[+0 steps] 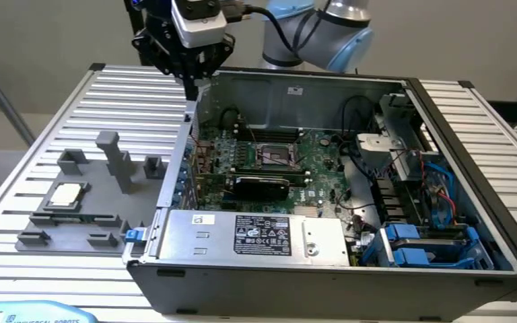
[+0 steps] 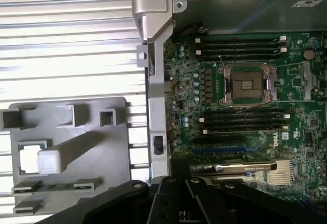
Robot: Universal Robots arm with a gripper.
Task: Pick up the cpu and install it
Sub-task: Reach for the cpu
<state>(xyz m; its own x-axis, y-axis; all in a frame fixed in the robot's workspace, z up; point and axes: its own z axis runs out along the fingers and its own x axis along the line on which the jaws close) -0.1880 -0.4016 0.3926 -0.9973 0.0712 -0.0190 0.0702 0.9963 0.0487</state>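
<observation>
The black tool (image 1: 190, 86) is clenched with nothing seen in it. It hangs over the rear corner of the open dark-grey metal computer case (image 1: 330, 289), on the exterior view's left. The small flat square silvery cpu (image 1: 65, 195) lies well apart, in the grey plastic tray (image 1: 97, 205) on the slatted aluminium bench (image 1: 124, 87).

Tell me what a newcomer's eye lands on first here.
The open computer case dominates, its green motherboard bared with an empty socket at the middle. At the exterior view's left the cpu sits in a grey tray on the slatted table. The gripper hangs above the case's back corner, holding nothing.
</observation>
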